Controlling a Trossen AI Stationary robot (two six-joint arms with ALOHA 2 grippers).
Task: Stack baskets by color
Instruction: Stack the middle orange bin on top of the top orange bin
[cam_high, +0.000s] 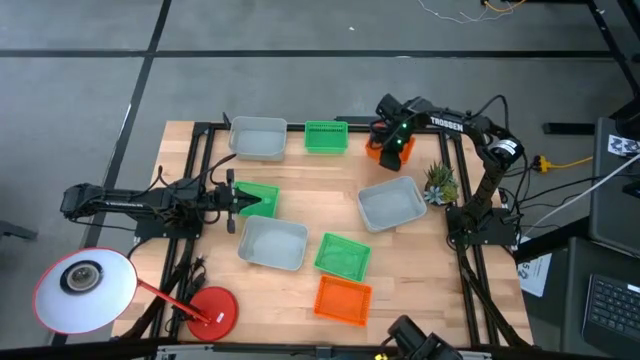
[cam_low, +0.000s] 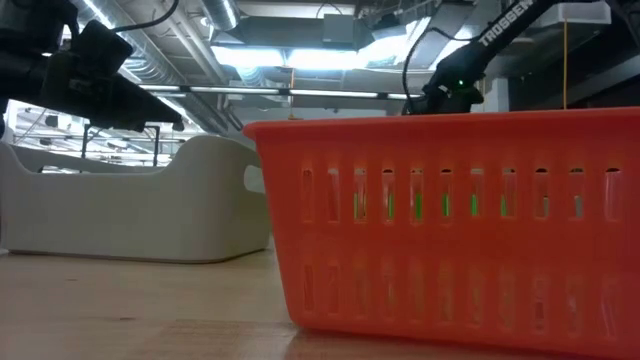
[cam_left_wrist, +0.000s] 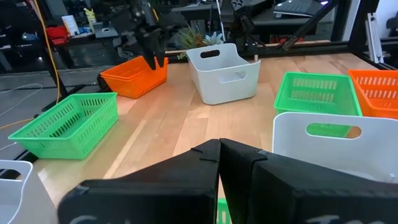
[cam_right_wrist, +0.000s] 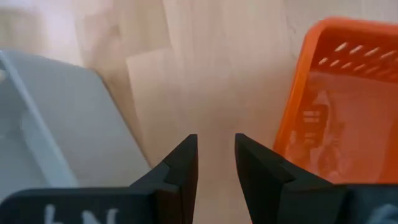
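Several baskets lie on the wooden table. An orange basket (cam_high: 378, 152) sits at the far right, with my right gripper (cam_high: 392, 142) just above it, pointing steeply down. In the right wrist view its fingers (cam_right_wrist: 216, 155) stand open over bare wood, the orange basket's rim (cam_right_wrist: 292, 118) on one side and a grey basket (cam_right_wrist: 56, 124) on the other. My left gripper (cam_high: 236, 200) waits shut and level at the table's left, next to a green basket (cam_high: 260, 198). Its shut fingertips (cam_left_wrist: 219, 149) hold nothing.
More baskets rest flat on the table: grey ones (cam_high: 258, 138) (cam_high: 392, 202) (cam_high: 272, 243), green ones (cam_high: 326, 136) (cam_high: 343, 256) and an orange one (cam_high: 343, 299). A potted plant (cam_high: 440, 183) stands at the right edge, and a red disc (cam_high: 213, 310) lies at the near left.
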